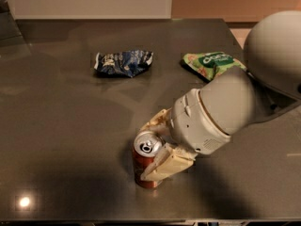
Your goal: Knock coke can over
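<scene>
The coke can, reddish-brown with a silver top, stands on the dark table near the front edge, middle. My gripper reaches in from the right and is closing around the can. One cream finger lies just behind the can's top. The other finger lies against the can's right front side and covers part of it. The can looks upright or only slightly tilted.
A crumpled dark blue snack bag lies at the back middle. A green snack bag lies at the back right, partly behind my arm's large grey housing. The table's front edge runs just below the can.
</scene>
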`<state>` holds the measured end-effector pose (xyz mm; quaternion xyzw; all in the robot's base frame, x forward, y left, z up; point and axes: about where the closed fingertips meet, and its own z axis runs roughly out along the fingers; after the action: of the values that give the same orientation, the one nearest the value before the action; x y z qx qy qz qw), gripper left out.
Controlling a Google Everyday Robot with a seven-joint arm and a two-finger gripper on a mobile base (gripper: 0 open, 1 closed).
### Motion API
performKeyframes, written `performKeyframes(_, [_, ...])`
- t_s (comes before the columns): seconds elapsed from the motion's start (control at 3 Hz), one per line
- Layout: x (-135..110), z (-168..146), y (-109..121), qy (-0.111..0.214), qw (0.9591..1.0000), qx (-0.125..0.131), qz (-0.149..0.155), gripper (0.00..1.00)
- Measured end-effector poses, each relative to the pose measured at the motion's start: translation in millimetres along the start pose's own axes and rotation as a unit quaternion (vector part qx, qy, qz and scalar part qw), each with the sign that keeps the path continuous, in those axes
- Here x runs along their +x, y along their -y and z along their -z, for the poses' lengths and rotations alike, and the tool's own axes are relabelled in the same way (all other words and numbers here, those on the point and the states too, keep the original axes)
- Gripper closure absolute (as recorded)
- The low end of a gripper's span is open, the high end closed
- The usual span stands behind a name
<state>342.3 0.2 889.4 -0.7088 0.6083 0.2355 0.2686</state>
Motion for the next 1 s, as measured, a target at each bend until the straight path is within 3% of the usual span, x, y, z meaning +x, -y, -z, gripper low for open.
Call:
performKeyframes(0.33, [-1.2, 5.7, 4.6, 0.000, 1.0000, 0.001, -0.003, 0.65])
performKeyframes(0.67, [-0.7, 21.5, 20.2, -0.027, 0.9996, 0.004, -0.006, 0.87])
performKeyframes(1.0, [8.2, 41.5, 48.0, -0.089, 0.9959, 0.004, -0.014, 1.00])
